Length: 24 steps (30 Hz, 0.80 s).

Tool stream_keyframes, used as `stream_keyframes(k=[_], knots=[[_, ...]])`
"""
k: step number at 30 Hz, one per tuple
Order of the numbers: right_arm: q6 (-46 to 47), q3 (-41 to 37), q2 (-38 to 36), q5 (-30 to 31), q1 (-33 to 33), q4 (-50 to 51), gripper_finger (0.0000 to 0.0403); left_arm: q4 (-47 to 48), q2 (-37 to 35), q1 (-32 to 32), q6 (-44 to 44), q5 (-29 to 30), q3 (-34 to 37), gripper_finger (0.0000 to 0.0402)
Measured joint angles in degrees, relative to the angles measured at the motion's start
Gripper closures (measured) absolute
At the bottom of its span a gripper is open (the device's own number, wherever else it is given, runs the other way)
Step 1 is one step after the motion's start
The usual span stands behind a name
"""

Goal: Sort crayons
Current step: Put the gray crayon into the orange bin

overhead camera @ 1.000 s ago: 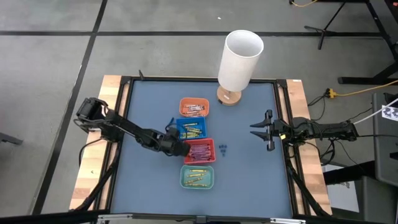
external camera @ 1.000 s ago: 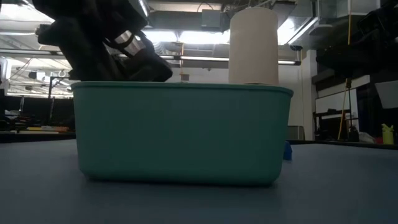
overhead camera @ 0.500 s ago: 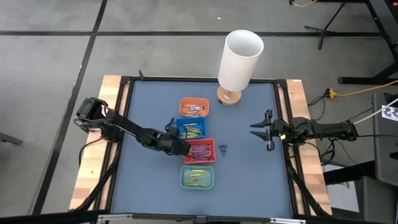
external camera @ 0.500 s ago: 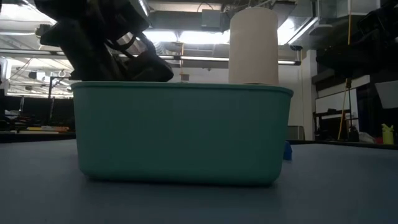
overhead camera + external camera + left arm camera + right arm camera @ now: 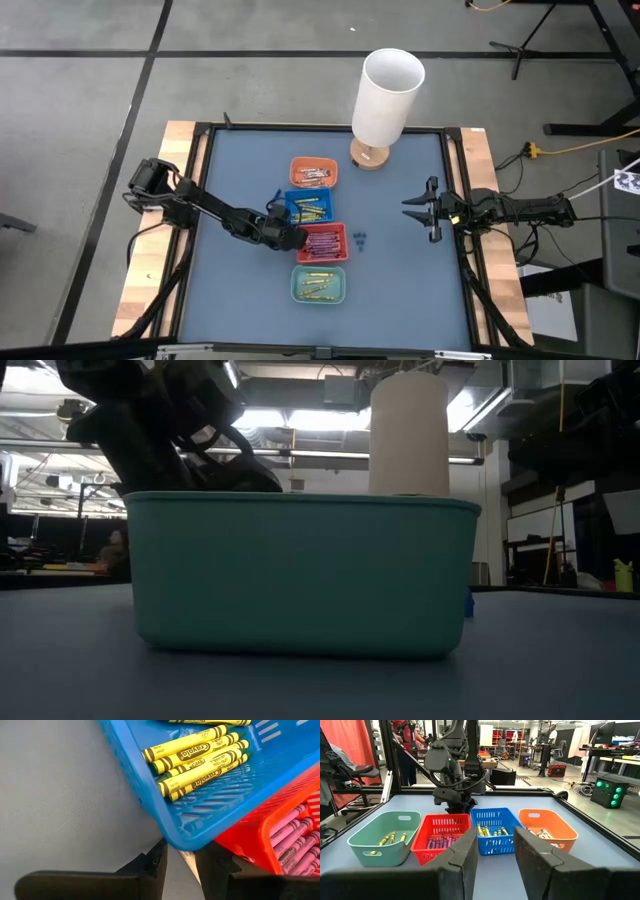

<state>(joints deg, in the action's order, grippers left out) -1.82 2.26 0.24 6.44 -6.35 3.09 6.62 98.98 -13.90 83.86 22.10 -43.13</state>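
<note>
Four small trays stand in a row mid-table: orange [image 5: 313, 172], blue [image 5: 307, 206] with yellow crayons [image 5: 197, 762], red [image 5: 322, 243] with purple crayons [image 5: 295, 837], teal [image 5: 318, 284] with yellow ones. A few small dark-blue pieces [image 5: 358, 240] lie on the mat right of the red tray. My left gripper [image 5: 290, 238] is low at the left side where the blue and red trays meet; its fingers [image 5: 181, 865] stand a narrow gap apart, with a pale sliver [image 5: 189, 862] between them. My right gripper [image 5: 410, 211] is open and empty at the right. My left gripper comes steeply down from the table's left at the blue tray's near left corner [image 5: 175, 837] and the red tray's left wall [image 5: 235, 845]. The tray rim overhangs the fingertips, so I cannot tell whether they touch a tray or the pale sliver.
A tall white cylinder [image 5: 388, 95] stands on a wooden base at the table's far edge. The teal tray [image 5: 300, 575] fills the low view. Open blue mat lies between the trays and my right gripper [image 5: 496, 850], and left of the trays.
The teal tray has slid a little toward the table's right edge. My left arm has shifted slightly by the trays. My right arm has kept still.
</note>
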Motion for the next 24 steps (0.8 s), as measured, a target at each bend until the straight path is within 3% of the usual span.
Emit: stream_keyframes(k=[5,15,24], knots=[[0.0,0.0,0.0,0.0,0.0,0.0,0.0278,1.7,0.0,0.1,0.0,-1.0,0.0,0.0327],[0.0,0.0,0.0,0.0,0.0,0.0,0.0279,3.2,0.1,0.1,-1.9,-1.3,0.1,0.0395],[0.0,0.0,0.0,0.0,0.0,0.0,0.0278,4.0,0.1,0.1,-5.3,-2.1,-0.1,0.0391]])
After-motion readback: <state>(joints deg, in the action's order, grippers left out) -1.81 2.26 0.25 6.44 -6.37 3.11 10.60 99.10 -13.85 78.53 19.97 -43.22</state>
